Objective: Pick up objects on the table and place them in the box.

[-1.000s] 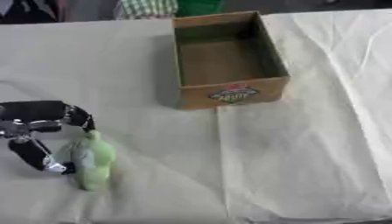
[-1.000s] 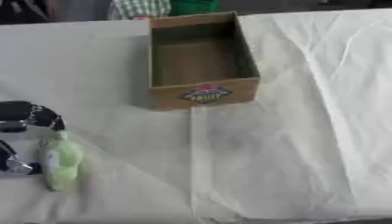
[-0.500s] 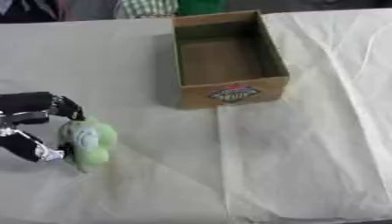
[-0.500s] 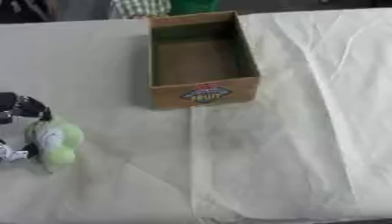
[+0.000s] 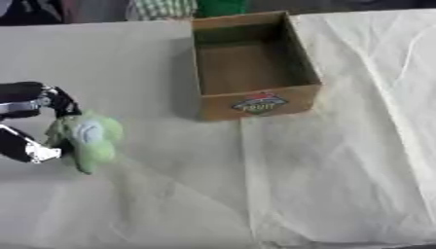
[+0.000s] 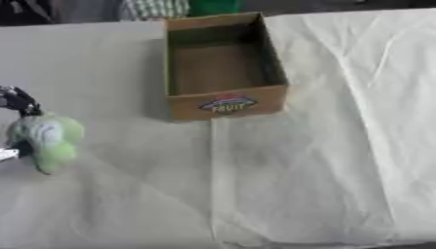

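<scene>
A pale green, lumpy object (image 5: 85, 140) hangs above the white cloth at the left edge, blurred by motion. My left hand (image 5: 34, 121) is shut on it, black fingers above and the thumb below its left side. The open cardboard box (image 5: 255, 104) stands at the upper middle, a diamond-shaped label on its near wall, and its inside looks bare. The green object is well to the left of the box and nearer to me. My right hand shows in neither view.
A creased white cloth (image 5: 340, 170) covers the whole table. People's clothing, checked and green (image 5: 183, 7), shows beyond the far edge behind the box.
My left hand has lifted the green object off the cloth and carried it up and a little to the left. The box has stayed put.
</scene>
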`<state>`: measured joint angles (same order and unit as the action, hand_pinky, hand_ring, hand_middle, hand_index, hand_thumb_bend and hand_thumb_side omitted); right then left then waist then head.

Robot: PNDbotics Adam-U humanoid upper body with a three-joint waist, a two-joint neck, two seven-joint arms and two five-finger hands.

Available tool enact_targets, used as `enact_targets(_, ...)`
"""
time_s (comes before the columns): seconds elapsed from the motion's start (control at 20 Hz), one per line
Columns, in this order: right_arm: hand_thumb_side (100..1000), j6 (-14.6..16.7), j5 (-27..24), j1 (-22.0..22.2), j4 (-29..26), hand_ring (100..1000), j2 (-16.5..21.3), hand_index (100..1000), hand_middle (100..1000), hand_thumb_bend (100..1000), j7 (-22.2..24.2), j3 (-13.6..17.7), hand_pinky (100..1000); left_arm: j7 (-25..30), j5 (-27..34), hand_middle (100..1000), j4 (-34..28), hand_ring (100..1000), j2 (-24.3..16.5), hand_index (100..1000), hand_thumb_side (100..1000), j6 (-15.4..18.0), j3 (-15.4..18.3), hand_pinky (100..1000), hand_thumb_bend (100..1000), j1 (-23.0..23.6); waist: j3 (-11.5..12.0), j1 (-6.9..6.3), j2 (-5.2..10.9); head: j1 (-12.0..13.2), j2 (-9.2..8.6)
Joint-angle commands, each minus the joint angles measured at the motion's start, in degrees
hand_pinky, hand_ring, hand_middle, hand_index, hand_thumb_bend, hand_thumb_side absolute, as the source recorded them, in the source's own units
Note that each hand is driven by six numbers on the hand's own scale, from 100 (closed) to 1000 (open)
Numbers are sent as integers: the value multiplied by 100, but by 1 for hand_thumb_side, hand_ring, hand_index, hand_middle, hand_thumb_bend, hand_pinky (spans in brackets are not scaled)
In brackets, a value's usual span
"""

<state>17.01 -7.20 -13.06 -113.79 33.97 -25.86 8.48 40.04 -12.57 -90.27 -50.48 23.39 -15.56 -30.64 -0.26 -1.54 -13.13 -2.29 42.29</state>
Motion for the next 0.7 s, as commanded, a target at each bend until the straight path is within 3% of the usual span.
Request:
enact_targets(0.05, 516, 18, -6, -39, -80, 718, 105, 883, 743, 100, -29, 80, 841, 967, 13, 443, -179, 510, -243, 585, 341, 1085, 322, 583, 100, -143, 8, 14, 67, -36, -23)
enact_targets(0.35, 516, 39, 3, -40, -80, 718, 113, 882, 743, 100, -63, 105, 840, -227, -661, 452, -286, 514, -35, 536, 350, 1063, 843, 542, 100, -321, 19, 14, 63, -76, -66)
enact_targets(0.7, 518, 60, 13, -54, -80, 719, 116, 882, 743, 100, -80, 115, 839, -1691, -1879, 453, -77, 509, 787, 523, 327, 989, 1156, 525, 100, -871, -3, 30, 28, -56, -165)
